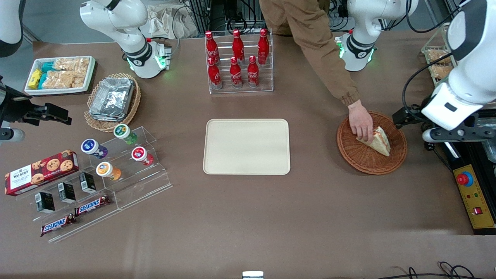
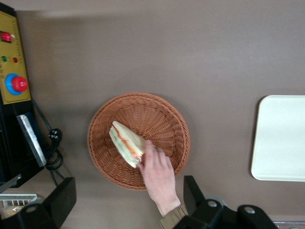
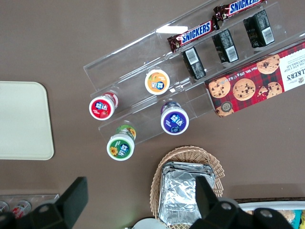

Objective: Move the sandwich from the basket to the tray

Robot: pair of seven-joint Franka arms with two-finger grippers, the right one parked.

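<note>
The sandwich (image 1: 378, 141) is seen lying in the basket (image 1: 364, 161) at right of the front view, touched by a person's hand (image 1: 361, 123) (the sleeve reaches down from the upper frame). The tray (image 1: 247, 146) sits bare at centre on the tabletop (image 1: 248, 217). The claw (image 2: 128, 200) is held above the basket, spread wide and holding nothing. Pickup is judged not yet begun; a descent onto the sandwich is called for once the hand is withdrawn.

Six cola bottles (image 1: 236, 58) in a clear rack (image 1: 241, 87) beside foil containers (image 1: 112, 99)
</note>
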